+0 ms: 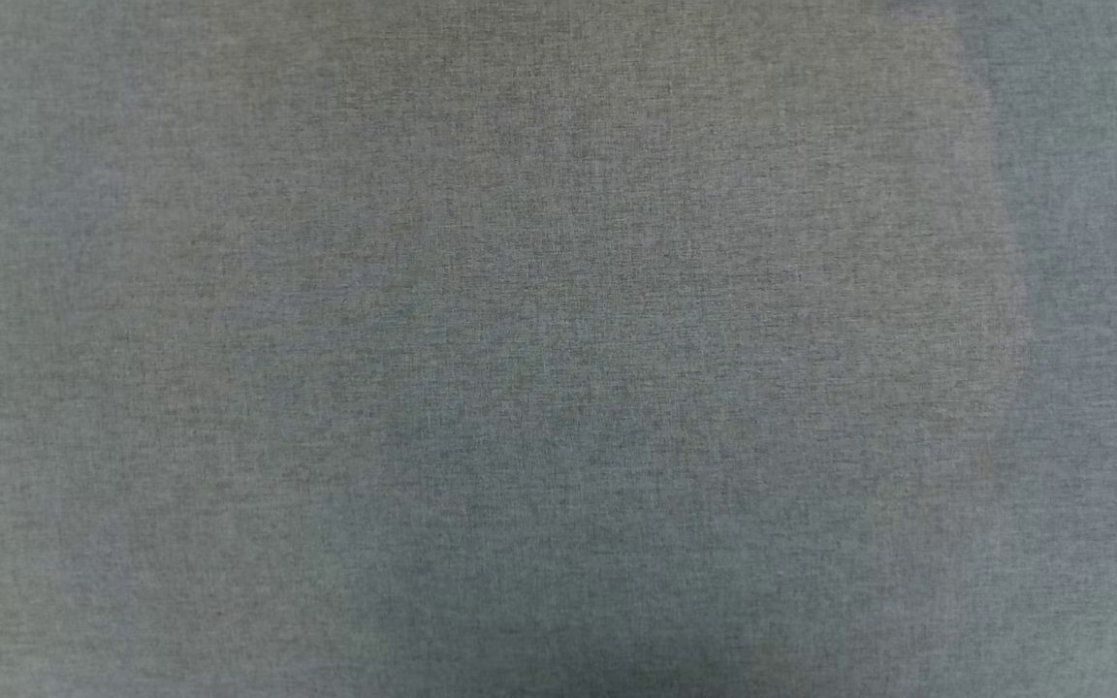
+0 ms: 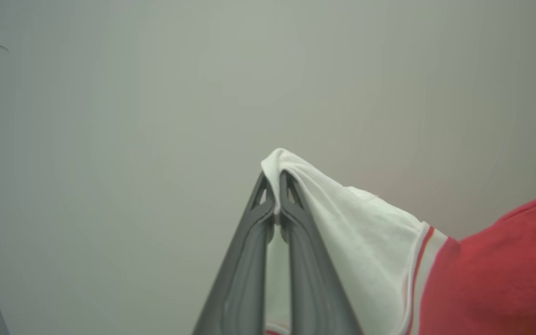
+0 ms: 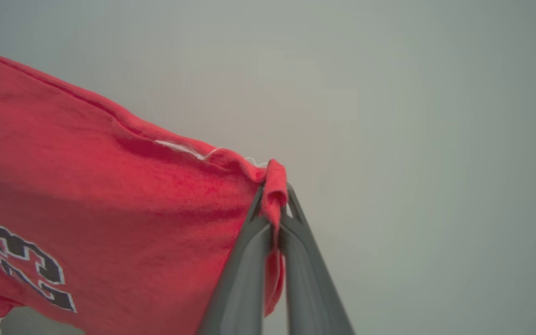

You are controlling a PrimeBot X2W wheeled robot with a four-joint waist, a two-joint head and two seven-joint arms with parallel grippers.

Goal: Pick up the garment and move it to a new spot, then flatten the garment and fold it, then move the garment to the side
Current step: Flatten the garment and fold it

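Garment (image 2: 505, 270) is pinched by left tool (image 2: 276, 182) at white sleeve (image 2: 365, 232), right tool (image 3: 275, 193) at red edge (image 3: 275, 179).

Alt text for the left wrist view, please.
The left gripper is shut on the white sleeve of the garment, whose red body reaches the right edge. Behind is a plain pale grey backdrop.

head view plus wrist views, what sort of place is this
Probably an indoor laundry-folding bench, though little shows: a grey woven surface, a plain pale backdrop, and the garment held by the left pincer and right pincer.
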